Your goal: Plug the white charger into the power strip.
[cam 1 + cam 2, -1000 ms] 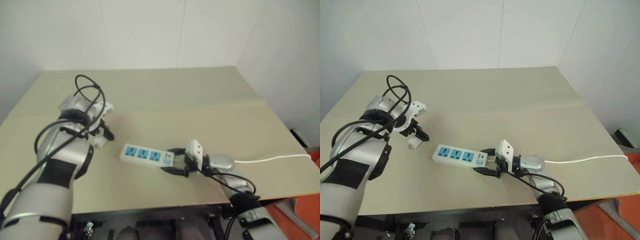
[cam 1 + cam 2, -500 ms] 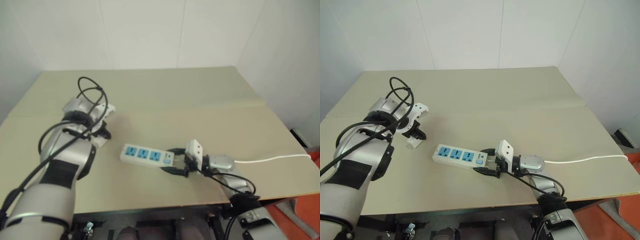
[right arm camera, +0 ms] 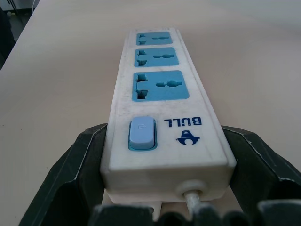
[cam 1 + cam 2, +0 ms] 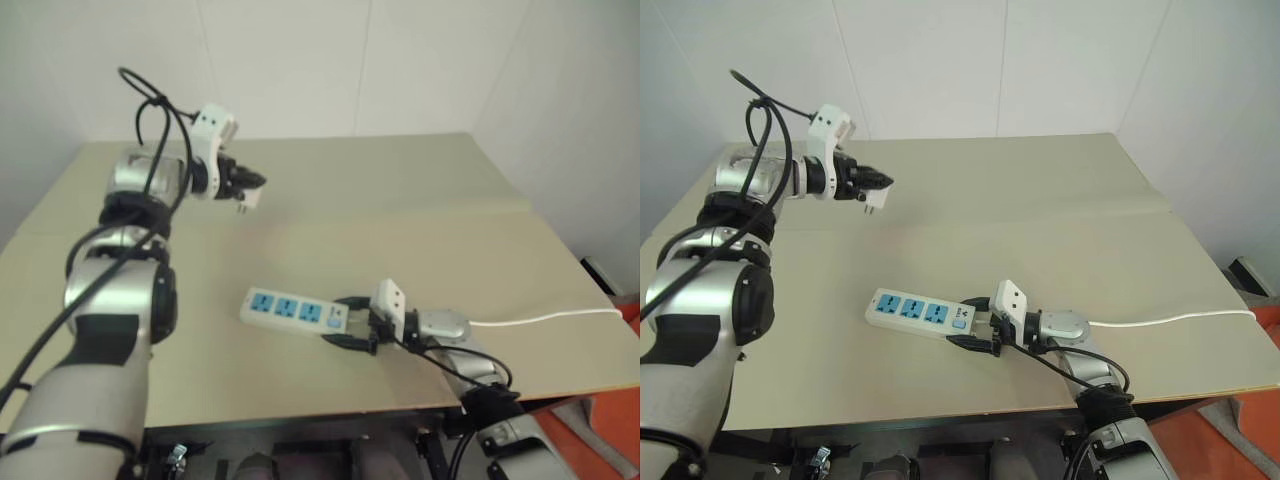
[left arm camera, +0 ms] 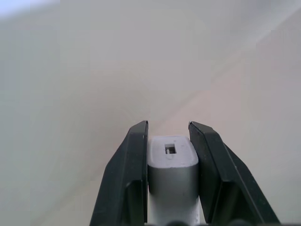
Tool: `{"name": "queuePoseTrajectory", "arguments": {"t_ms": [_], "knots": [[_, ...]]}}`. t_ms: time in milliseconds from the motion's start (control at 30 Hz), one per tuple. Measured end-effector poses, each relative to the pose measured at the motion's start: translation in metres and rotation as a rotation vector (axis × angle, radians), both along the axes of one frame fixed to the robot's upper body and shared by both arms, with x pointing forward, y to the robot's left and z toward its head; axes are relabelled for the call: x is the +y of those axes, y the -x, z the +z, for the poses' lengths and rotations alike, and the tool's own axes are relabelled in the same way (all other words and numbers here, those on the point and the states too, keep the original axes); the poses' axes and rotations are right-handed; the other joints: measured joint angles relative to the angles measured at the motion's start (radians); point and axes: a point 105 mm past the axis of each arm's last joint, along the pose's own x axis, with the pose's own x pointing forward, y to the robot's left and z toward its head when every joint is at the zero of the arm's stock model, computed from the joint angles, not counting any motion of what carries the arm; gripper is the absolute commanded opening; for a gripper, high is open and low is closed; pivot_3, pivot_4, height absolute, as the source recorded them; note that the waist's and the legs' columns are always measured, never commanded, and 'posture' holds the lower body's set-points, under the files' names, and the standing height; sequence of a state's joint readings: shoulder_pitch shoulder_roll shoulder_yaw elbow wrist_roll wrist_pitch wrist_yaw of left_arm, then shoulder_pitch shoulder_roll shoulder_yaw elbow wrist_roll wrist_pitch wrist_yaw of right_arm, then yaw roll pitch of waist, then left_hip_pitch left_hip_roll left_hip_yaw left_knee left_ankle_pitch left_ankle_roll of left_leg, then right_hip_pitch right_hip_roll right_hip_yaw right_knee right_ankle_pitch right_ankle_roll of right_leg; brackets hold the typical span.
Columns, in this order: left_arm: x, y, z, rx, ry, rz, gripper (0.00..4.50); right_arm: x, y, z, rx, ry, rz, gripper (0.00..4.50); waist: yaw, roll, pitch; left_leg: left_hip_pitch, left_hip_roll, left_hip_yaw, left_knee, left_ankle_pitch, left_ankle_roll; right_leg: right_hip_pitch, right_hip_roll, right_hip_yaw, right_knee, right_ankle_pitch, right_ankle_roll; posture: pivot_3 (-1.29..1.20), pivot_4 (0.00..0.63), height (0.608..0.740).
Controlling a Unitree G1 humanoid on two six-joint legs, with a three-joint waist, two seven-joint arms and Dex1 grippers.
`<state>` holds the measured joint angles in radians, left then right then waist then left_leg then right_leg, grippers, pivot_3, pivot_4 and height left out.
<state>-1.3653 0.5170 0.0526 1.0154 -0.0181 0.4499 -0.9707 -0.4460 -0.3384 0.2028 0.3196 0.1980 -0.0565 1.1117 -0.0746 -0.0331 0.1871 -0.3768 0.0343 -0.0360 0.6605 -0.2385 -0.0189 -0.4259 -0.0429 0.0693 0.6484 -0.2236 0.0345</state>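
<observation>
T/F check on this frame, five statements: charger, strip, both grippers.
1. The left gripper holds the white charger above the table. True.
2. The charger is plugged into the power strip. False: all three blue sockets are free.
3. The right gripper has its fingers either side of the strip's switch end. True.
4. The strip is lifted off the table. False: it lies flat on it.
5. The strip's cord runs off toward the robot's left. False: toward its right.
</observation>
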Motion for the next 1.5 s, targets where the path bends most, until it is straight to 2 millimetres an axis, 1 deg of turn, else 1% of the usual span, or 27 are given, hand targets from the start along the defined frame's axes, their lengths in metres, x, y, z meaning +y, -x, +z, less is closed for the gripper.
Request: {"name": "queuePoseTrajectory", "arguments": {"t_ms": [33,67,200,233,267,300,400,433,533,600,700,800,933,1067,1267,1400,1467,1500], "knots": [[-0.001,0.002,-0.003,-0.033,0.004,-0.024,1.02,0.0,0.0,-0.001,0.001,0.001,0.001,3.43,0.0,0.0,0.0,0.001,0.0,0.0,0.0,0.0,0.0,0.0,0.0,0.0,0.001,0.001,-0.002,0.0,0.15,0.74],[-0.002,0.006,-0.011,-0.07,0.005,-0.053,1.02,0.001,0.001,-0.001,0.001,0.003,0.004,3.43,0.0,0.0,0.0,0.002,0.0,0.001,0.0,0.0,0.0,0.001,0.0,0.0,0.0,0.002,-0.004,0.0,0.15,0.74],[-0.008,0.037,-0.058,-0.165,0.09,-0.207,1.02,-0.002,0.003,-0.001,-0.003,0.005,0.003,3.43,0.005,0.0,0.0,-0.001,0.0,0.001,0.001,0.0,0.0,0.001,0.0,0.0,-0.001,0.005,-0.008,0.0,0.15,0.74],[-0.01,0.044,-0.064,-0.172,0.126,-0.231,1.02,-0.002,0.003,-0.001,-0.005,0.006,0.003,3.43,0.006,0.0,-0.001,-0.001,0.001,0.0,0.001,0.0,0.0,0.0,0.0,0.0,-0.001,0.005,-0.008,0.0,0.15,0.74],[-0.012,0.054,-0.065,-0.178,0.19,-0.267,1.02,-0.002,0.003,-0.001,-0.006,0.006,0.003,3.43,0.006,-0.001,-0.001,-0.001,0.0,0.0,0.001,0.0,0.0,0.0,-0.001,0.0,-0.001,0.005,-0.008,0.0,0.15,0.74],[-0.016,0.063,-0.062,-0.19,0.237,-0.315,1.02,-0.002,0.003,-0.001,-0.007,0.007,0.003,3.43,0.007,-0.001,-0.001,-0.001,0.0,0.0,0.002,0.0,0.0,0.001,-0.001,0.0,0.0,0.005,-0.007,0.0,0.15,0.74],[-0.02,0.079,-0.048,-0.26,0.288,-0.401,1.02,-0.001,0.002,-0.002,-0.006,0.006,0.005,3.43,0.005,-0.002,-0.002,0.003,0.0,0.0,0.002,0.0,0.0,0.004,0.0,0.0,-0.001,0.005,-0.007,0.0,0.15,0.74],[-0.023,0.088,-0.048,-0.27,0.306,-0.456,1.02,0.0,0.002,-0.003,-0.007,0.007,0.008,3.43,0.004,-0.001,-0.002,0.005,0.0,0.001,0.001,0.0,0.0,0.005,0.0,0.0,-0.001,0.005,-0.007,0.0,0.15,0.74],[-0.028,0.105,-0.064,-0.212,0.383,-0.571,1.02,0.001,0.003,-0.003,-0.012,0.008,0.016,3.43,0.003,-0.001,-0.003,0.005,0.001,0.001,0.001,0.0,0.0,0.005,0.0,0.0,-0.001,0.005,-0.007,0.0,0.15,0.74],[-0.036,0.112,-0.078,-0.178,0.386,-0.629,1.02,0.001,0.003,-0.003,-0.018,0.008,0.024,3.43,0.004,-0.002,-0.003,0.004,0.0,0.001,0.001,0.0,0.0,0.005,0.0,0.0,-0.001,0.005,-0.007,0.0,0.15,0.74],[-0.047,0.118,-0.084,-0.158,0.416,-0.697,1.02,0.003,0.004,-0.003,-0.025,0.012,0.038,3.43,0.002,-0.002,-0.003,0.005,0.001,0.001,0.001,0.0,0.0,0.005,0.0,0.0,-0.001,0.005,-0.007,0.0,0.15,0.74],[-0.052,0.123,-0.087,-0.136,0.463,-0.759,1.02,0.005,0.004,-0.003,-0.034,0.016,0.041,3.43,0.0,-0.002,-0.003,0.005,0.001,0.001,0.001,0.0,0.0,0.005,0.001,0.0,-0.001,0.005,-0.007,0.0,0.15,0.74],[-0.055,0.126,-0.098,-0.084,0.494,-0.819,1.02,0.005,0.004,-0.003,-0.036,0.016,0.044,3.43,-0.001,-0.002,-0.003,0.005,0.001,0.001,0.001,0.0,0.0,0.005,0.001,0.0,-0.001,0.004,-0.007,0.0,0.15,0.74],[-0.056,0.13,-0.104,-0.116,0.471,-0.871,1.02,0.005,0.004,-0.003,-0.036,0.017,0.046,3.43,-0.001,-0.002,-0.003,0.005,0.001,0.001,0.001,0.0,0.0,0.005,0.001,0.0,-0.001,0.004,-0.007,0.0,0.15,0.74],[-0.063,0.129,-0.118,-0.108,0.453,-0.898,1.02,0.006,0.004,-0.003,-0.038,0.019,0.049,3.43,0.0,-0.002,-0.003,0.005,0.001,0.001,0.001,0.0,0.0,0.005,0.001,0.0,-0.001,0.004,-0.007,0.0,0.15,0.74],[-0.066,0.128,-0.122,-0.101,0.439,-0.907,1.02,0.006,0.005,-0.003,-0.038,0.019,0.05,3.43,0.001,-0.002,-0.003,0.005,0.001,0.001,0.001,0.0,0.0,0.005,0.001,0.0,-0.001,0.004,-0.007,0.0,0.15,0.74],[-0.067,0.125,-0.123,-0.103,0.428,-0.906,1.02,0.006,0.006,-0.003,-0.038,0.02,0.052,3.43,0.001,-0.002,-0.003,0.005,0.001,0.001,0.001,0.0,0.0,0.005,0.001,0.0,-0.001,0.001,-0.001,0.0,0.15,0.74],[-0.068,0.124,-0.124,-0.101,0.424,-0.905,1.02,0.006,0.006,-0.003,-0.037,0.021,0.053,3.43,0.001,-0.002,-0.003,0.005,0.001,0.001,0.001,0.0,0.0,0.005,0.001,0.001,-0.001,0.0,-0.001,0.0,0.15,0.74]]}}
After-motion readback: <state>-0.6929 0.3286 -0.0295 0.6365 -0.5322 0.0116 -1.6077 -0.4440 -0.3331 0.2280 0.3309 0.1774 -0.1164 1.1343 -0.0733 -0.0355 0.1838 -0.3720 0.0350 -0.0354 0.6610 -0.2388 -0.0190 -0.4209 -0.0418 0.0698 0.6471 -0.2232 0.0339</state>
